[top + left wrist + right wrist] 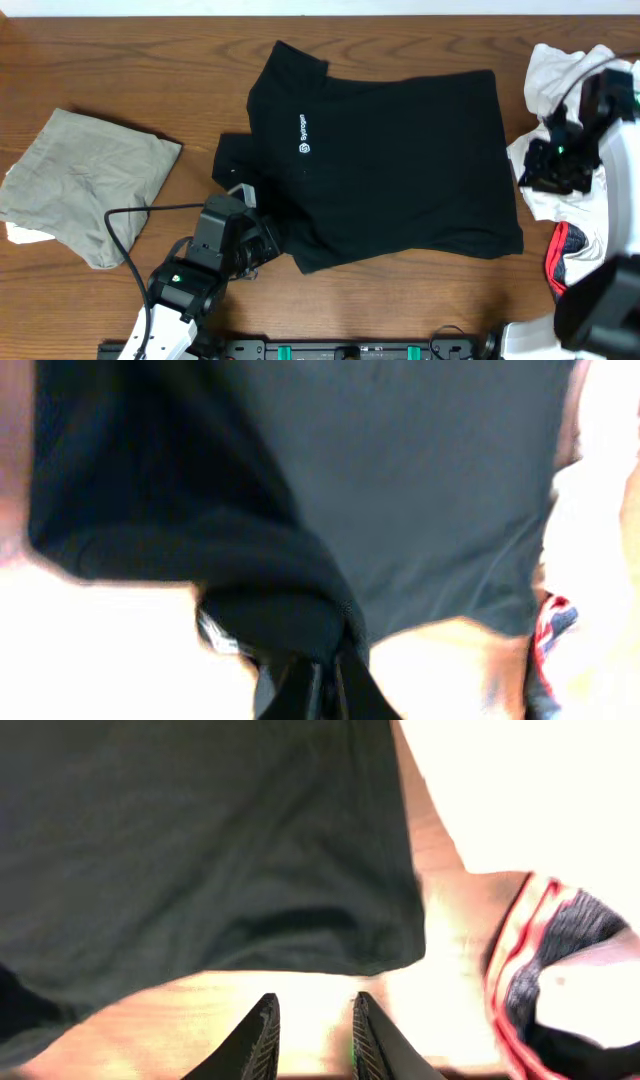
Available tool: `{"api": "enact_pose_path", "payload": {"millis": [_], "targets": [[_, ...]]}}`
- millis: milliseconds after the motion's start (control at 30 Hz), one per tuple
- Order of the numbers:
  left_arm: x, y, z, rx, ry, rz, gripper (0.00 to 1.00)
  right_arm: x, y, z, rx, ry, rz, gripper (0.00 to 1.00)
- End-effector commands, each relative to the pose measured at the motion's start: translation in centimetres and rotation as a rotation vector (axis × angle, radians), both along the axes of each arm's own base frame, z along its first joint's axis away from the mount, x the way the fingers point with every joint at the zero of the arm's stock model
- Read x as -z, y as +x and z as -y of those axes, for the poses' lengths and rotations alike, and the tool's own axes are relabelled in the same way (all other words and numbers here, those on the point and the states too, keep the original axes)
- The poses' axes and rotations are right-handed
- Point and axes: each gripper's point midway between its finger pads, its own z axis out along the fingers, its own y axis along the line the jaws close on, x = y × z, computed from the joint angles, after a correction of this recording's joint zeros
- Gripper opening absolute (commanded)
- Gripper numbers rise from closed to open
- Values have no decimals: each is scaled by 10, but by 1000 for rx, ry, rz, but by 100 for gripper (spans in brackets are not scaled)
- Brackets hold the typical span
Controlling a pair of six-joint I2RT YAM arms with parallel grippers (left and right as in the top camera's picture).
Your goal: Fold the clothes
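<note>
Your left gripper [318, 672] pinches a bunched edge of the black shirt [390, 160], which lies spread ahead of it, probably to carry a fold. Your right gripper [314, 1008] is empty, jaws apart, hem just ahead.

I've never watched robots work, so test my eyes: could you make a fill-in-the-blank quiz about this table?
The spread shirt is ___. The left jaws are shut on the ___. The khaki cloth lies to the shirt's ___. The shirt's logo is ___.
Missing: black; shirt; left; white.
</note>
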Motion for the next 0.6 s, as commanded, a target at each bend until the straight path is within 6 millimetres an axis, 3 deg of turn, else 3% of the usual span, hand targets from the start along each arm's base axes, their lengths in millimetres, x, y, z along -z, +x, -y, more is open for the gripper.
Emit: {"api": "enact_pose_path", "payload": {"millis": [0, 233, 400, 567], "targets": [[5, -14, 0, 33, 6, -62, 13, 9, -20, -11, 3, 38, -6, 24], [22, -29, -6, 36, 46, -167, 33, 46, -62, -26, 40, 64, -54, 24], [28, -31, -7, 37, 57, -196, 34, 71, -74, -41, 46, 137, -61, 25], [40, -44, -12, 48, 95, -278, 34, 84, -79, -43, 64, 141, -69, 26]]}}
